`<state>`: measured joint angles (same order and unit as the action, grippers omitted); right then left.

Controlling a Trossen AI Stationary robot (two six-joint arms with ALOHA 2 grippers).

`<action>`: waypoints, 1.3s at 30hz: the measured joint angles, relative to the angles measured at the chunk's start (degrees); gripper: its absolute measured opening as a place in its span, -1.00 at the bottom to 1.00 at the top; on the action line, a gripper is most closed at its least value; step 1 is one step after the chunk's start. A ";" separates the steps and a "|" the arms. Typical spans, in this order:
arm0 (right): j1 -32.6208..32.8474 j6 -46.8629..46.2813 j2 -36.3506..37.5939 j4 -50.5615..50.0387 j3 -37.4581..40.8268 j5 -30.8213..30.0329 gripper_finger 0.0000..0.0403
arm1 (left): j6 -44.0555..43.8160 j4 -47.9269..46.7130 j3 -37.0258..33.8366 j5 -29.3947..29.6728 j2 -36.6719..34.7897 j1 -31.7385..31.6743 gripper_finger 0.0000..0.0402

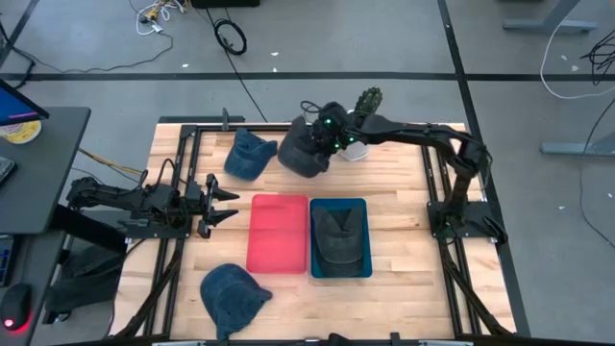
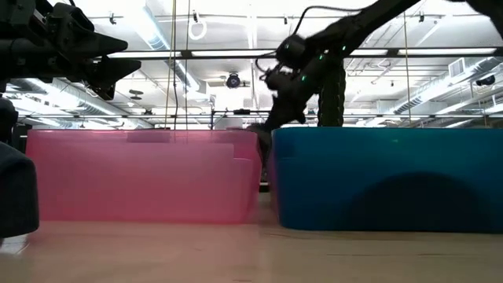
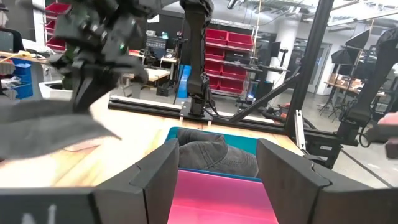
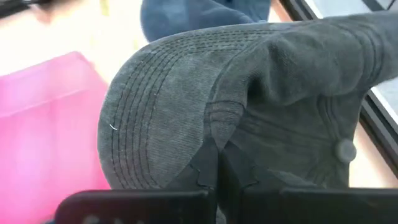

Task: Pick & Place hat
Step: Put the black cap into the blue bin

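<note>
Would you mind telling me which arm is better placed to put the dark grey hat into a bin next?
The right arm. Its gripper is already shut on the dark grey hat, held beyond the pink bin and the blue bin. The left gripper is open and empty beside the pink bin.

A black cable (image 1: pixel 231 37) lies curled on the grey floor (image 1: pixel 384 38) behind the wooden table (image 1: pixel 404 288). Red bins (image 3: pixel 227 46) sit on shelves far back in the room.

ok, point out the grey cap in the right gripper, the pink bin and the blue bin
grey cap (image 4: pixel 186 93): right wrist view, stitched brim
pink bin (image 1: pixel 279 235): high view, bare floor
blue bin (image 2: pixel 393 177): low view, front wall
</note>
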<state>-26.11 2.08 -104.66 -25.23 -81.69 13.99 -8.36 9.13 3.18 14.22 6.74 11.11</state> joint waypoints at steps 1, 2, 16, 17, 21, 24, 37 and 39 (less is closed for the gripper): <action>0.32 -0.04 0.99 -1.11 0.00 0.26 -0.99 | 0.00 0.00 0.00 0.00 0.00 -0.02 0.10; 0.79 -0.09 2.04 -2.20 0.00 0.41 -0.99 | 0.00 0.01 0.00 0.00 0.00 -0.01 0.10; 11.91 -3.34 14.04 -18.14 -0.02 0.46 -1.00 | 0.00 0.00 0.00 0.00 0.00 -0.01 0.10; 13.16 -3.60 14.53 -19.15 -0.02 0.48 -1.00 | 0.00 0.00 0.00 0.00 0.00 -0.02 0.10; 18.70 -5.96 15.63 -23.27 -0.02 0.49 -1.00 | 0.00 0.02 0.00 0.00 0.00 -0.02 0.10; 23.62 -6.96 15.72 -25.65 -0.02 -0.12 -1.00 | 0.00 0.00 0.00 -0.02 0.00 -0.01 0.10; 40.40 -9.26 15.85 -27.75 -0.02 -7.58 -1.00 | 0.00 0.00 0.00 -0.02 0.00 -0.02 0.10; 41.73 -9.22 15.85 -27.91 -0.02 -8.07 -1.00 | 0.00 0.00 0.00 -0.02 0.00 -0.02 0.10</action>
<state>15.62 -7.15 -88.82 -53.15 -81.71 5.92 -8.36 9.13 3.18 14.20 6.74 11.09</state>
